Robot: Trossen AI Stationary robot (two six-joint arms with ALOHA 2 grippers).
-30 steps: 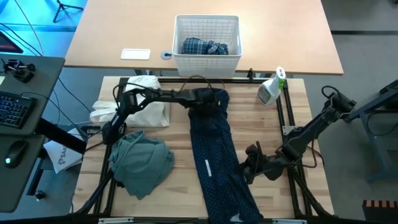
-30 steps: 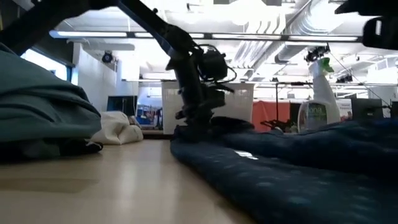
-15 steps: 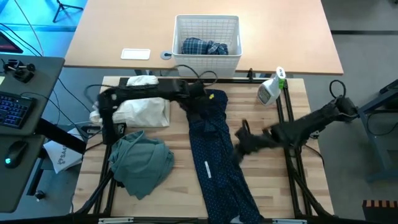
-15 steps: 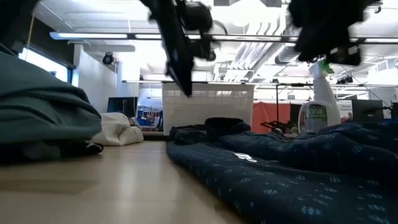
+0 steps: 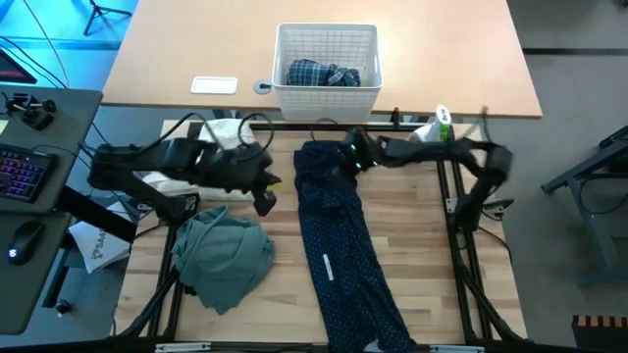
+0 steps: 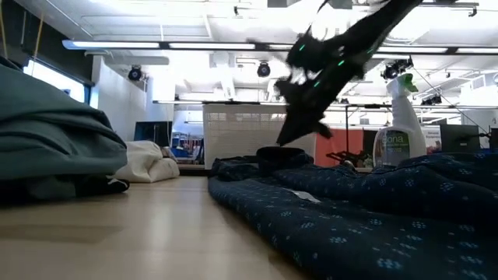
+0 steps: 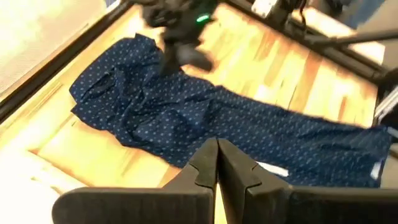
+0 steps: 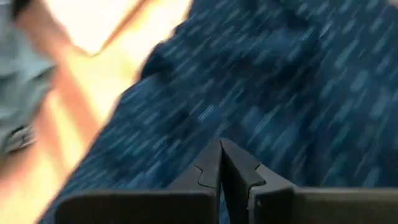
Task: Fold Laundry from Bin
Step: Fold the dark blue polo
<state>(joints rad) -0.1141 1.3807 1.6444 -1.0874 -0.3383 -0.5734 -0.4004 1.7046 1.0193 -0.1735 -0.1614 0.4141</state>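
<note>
Trousers (image 5: 339, 245) lie lengthwise down the counter (image 5: 275, 304) from above; my right gripper (image 5: 351, 157) hovers over the waistband, my left gripper (image 5: 265, 199) beside them. Wrist views show both pinched closed, empty. Spreading looks done; folding next needs open fingers on cloth.

Both arms reach inward, left hand (image 5: 265, 201) and right hand (image 5: 345, 157) closed, empty.

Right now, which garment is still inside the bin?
The blue-white plaid shirt: it alone lies in the white bin; the navy trousers, grey-green top and white cloth lie on the table.
</note>
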